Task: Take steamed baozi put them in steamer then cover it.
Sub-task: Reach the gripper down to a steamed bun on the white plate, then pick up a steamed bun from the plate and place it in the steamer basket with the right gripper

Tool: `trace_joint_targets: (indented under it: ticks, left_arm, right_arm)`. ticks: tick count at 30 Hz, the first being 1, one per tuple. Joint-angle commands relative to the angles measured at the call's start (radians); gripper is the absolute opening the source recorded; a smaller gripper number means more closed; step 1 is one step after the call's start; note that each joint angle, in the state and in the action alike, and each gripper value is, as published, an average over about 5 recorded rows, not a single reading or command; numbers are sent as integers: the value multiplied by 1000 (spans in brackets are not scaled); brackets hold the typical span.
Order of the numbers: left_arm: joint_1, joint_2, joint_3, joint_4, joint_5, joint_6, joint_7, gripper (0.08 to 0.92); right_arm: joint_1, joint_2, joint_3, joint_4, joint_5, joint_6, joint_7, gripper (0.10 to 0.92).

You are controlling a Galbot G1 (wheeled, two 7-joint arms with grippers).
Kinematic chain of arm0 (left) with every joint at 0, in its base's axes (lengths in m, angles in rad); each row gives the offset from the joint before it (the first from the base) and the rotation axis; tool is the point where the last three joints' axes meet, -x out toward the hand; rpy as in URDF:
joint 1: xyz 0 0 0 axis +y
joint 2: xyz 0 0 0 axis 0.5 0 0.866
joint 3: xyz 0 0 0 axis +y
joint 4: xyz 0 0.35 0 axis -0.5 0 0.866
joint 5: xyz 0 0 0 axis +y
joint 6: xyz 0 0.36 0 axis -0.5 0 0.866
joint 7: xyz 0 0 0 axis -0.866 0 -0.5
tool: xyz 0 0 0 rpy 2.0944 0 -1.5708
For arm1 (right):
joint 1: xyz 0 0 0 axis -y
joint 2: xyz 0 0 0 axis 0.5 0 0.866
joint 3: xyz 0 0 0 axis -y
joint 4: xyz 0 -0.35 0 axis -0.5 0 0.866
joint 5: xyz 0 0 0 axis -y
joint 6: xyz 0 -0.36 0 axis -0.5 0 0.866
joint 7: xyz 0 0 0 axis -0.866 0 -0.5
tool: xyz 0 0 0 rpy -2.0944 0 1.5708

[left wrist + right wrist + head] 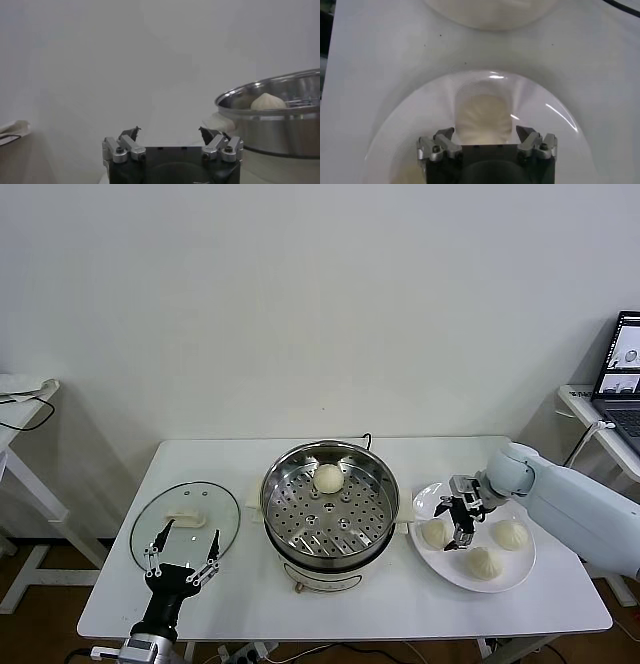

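One baozi [328,477] in steamer [330,506], right hand [455,517] open around plate's [520,573] left bun [435,533], must close; left hand [182,556] open, idle.

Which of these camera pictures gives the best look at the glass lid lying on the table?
The head view: the cover lies flat on the table beside the steamer, its whole round outline and white handle visible, with the left gripper hovering at its near edge. Neither wrist view shows the cover.
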State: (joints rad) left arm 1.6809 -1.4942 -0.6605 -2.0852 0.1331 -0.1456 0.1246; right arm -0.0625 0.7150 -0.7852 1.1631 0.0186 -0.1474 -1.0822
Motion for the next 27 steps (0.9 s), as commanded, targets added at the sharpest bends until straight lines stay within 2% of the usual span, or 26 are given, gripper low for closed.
trace_joint_targets:
  ticks: [1,4,13,27]
  left_arm:
    - [0,0,0,-1,1,0,-1,823]
    - [1,0,0,-2,1,1,-1,823]
    - [4,1,0,-10,1,2,-1,823]
    - [16,6,5,-27,6,2,-7,823]
  right_arm:
    - [-5,2,5,-3,-4,-1,-1,725]
    - [-3,-2,5,-1,-1,-1,-2,686]
    - [47,-66,-28,47,69,-6,-21,679]
    - [593,-322,-444,364,359,-77,-48,679]
